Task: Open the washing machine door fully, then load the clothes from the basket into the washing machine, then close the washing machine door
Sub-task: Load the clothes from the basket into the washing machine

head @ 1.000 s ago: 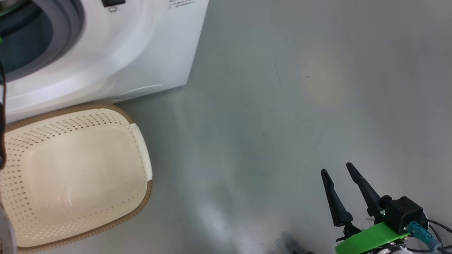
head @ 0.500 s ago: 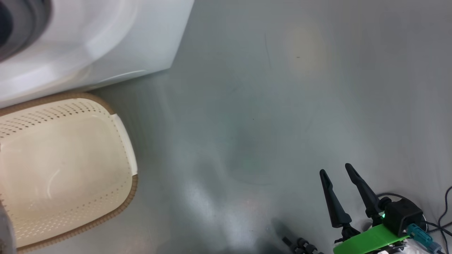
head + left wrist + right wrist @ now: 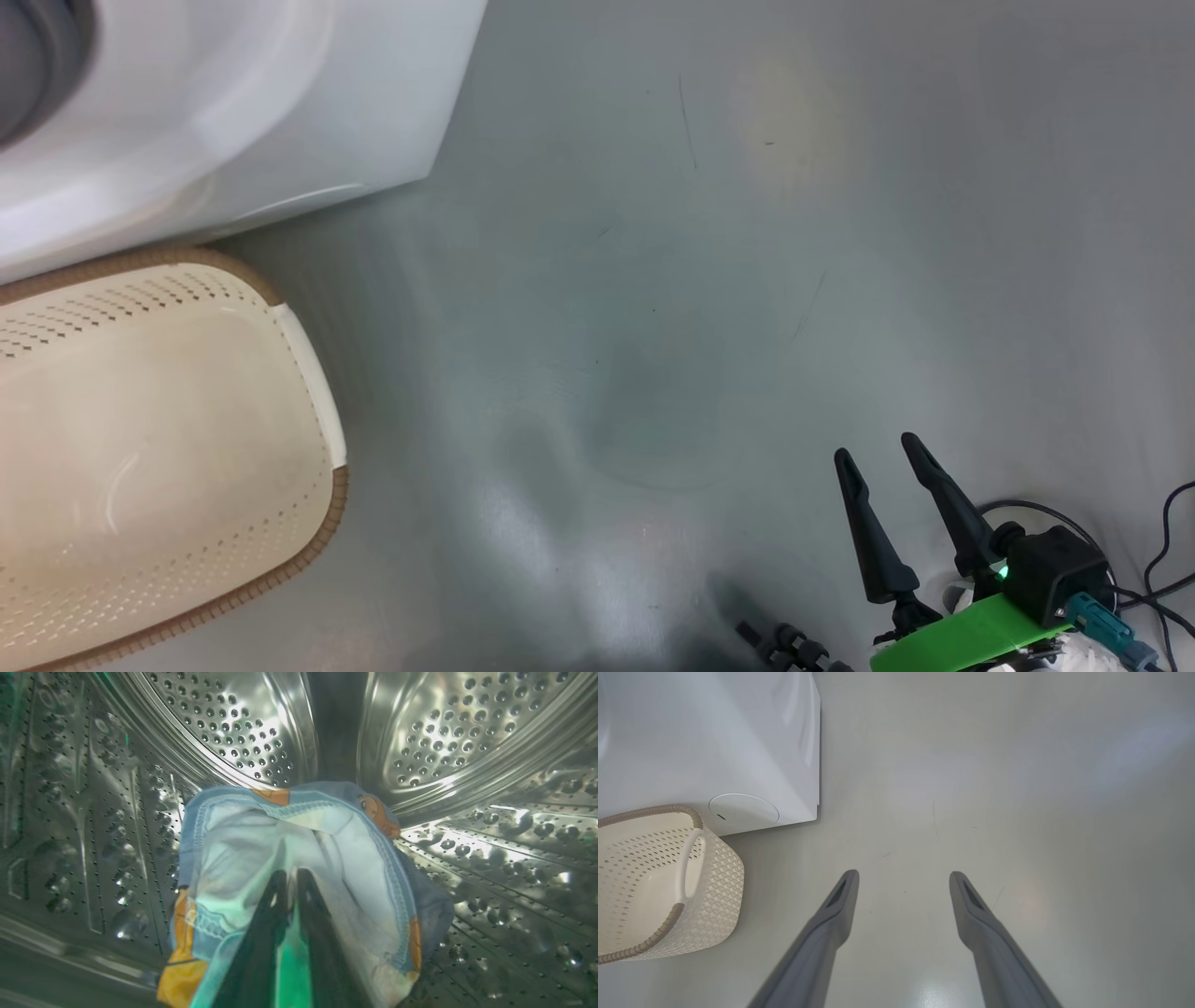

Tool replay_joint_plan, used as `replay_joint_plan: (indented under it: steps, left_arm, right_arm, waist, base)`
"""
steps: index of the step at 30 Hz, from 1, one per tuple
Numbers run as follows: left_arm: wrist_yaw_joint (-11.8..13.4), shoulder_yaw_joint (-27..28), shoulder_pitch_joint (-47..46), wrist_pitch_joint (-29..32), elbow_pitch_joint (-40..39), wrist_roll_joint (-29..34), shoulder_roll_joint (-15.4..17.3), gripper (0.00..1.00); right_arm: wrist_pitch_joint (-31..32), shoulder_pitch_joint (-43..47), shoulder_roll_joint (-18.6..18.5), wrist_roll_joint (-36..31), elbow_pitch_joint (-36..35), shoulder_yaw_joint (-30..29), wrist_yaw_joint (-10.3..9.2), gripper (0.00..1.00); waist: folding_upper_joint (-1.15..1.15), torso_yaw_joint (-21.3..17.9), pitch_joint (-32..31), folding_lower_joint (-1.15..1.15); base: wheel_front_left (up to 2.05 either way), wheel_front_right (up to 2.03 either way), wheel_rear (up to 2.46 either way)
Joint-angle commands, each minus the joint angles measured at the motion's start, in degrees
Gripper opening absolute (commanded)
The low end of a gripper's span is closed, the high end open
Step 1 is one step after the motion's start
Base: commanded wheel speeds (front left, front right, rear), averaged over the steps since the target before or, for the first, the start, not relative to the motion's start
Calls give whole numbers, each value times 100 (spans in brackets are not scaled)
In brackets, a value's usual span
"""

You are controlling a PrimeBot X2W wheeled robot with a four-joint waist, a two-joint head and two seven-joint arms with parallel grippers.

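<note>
In the left wrist view my left gripper (image 3: 289,875) is inside the washing machine's perforated steel drum (image 3: 444,723). It is just starting to open on the clothes (image 3: 243,830), a light blue garment with orange-brown print bunched around its fingertips. The white washing machine (image 3: 233,103) fills the head view's upper left, and the right wrist view shows its lower corner (image 3: 691,742). In front of it stands the cream basket (image 3: 308,523), showing its bare inside, also in the right wrist view (image 3: 714,882). My right gripper (image 3: 875,450) hangs open over the floor at the lower right, its fingers (image 3: 840,905) wide apart. The washing machine door is out of view.
Grey glossy floor (image 3: 700,280) stretches to the right of the machine and basket. Black cables (image 3: 1167,523) lie at the lower right beside my right wrist. A dark ribbed part (image 3: 784,644) shows at the bottom edge. A round cover (image 3: 743,808) sits low on the machine's front.
The head camera has turned, so the machine and basket have slid left in the picture. The right gripper stays open at the lower right.
</note>
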Motion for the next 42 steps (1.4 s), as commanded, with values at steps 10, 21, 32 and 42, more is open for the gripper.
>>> replay_joint_plan:
  steps: [10,21,32,42]
  left_arm:
    - [-103,-6,-271,-225,383,-45,326,100]
    - [-59,-111,-226,-272,671,10,301,100]
    - [8,-33,128,-277,466,-61,23,100]
    - [-88,104,596,-278,276,-129,-212,100]
  right_arm:
    - [-28,17,-99,29,-39,149,9,100]
    - [-28,-80,-55,67,54,266,9,100]
    - [-28,-250,-85,73,107,273,9,100]
    - [-28,-327,-150,69,167,304,9,100]
  waist:
    - [0,47,-123,0]
    - [0,94,-374,0]
    - [0,340,-653,0]
    - [0,630,-990,0]
  base:
    - [0,0,0]
    - [0,0,0]
    - [0,0,0]
    - [0,0,0]
